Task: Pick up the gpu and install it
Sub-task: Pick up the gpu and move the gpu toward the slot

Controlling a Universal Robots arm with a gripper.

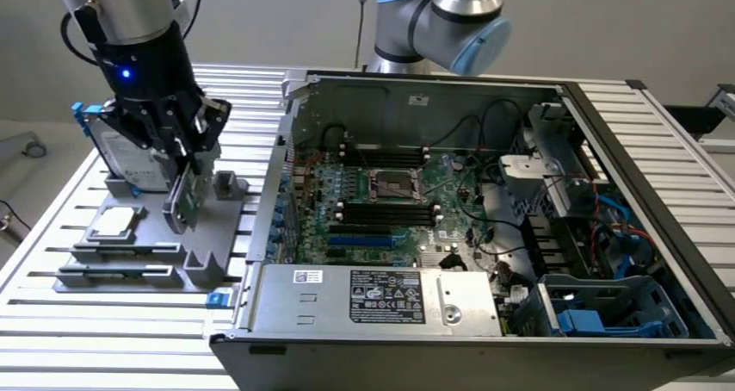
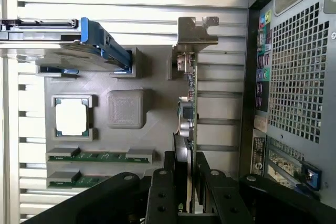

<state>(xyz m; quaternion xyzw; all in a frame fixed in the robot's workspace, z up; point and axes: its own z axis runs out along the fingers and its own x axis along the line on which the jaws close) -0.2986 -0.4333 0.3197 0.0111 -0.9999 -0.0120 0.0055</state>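
In the exterior view, the end effector releases the gpu, which stands upright on edge in the middle of the grey holder on the worktop. A hard drive also stands on the holder, and the open computer case is just beside it.

In the wrist view, the end effector releases both faces of the gpu. The card's silver bracket is at the holder's edge, with the case alongside.
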